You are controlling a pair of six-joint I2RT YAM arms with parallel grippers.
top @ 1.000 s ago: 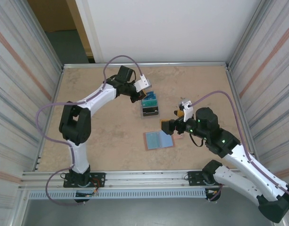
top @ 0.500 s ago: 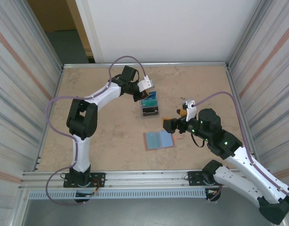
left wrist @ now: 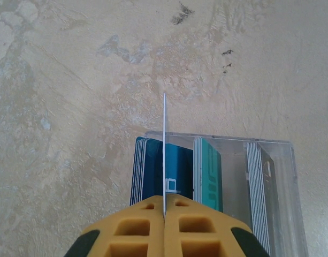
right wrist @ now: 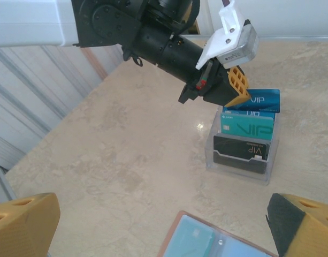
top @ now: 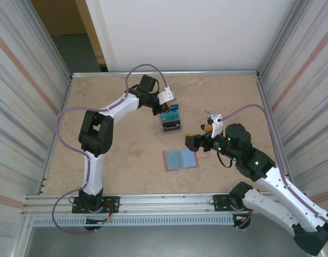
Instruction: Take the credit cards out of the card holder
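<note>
My left tool [left wrist: 164, 210] is clamped together on one credit card [left wrist: 164, 144], seen edge-on over the clear stand [left wrist: 273, 160]. From overhead, my right tool [top: 191, 142] stands wide apart near the open card holder [top: 180, 158] on the counter [top: 115, 160].

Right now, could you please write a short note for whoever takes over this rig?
Left pincer: shut on a blue card, edge-on over the clear stand.
Right pincer: open, empty, by the card holder.
Card holder lies open on the table, teal cards inside.
Done: stored cards stand in three rows of the stand.
To do: set the held card down, pull the rest.
</note>
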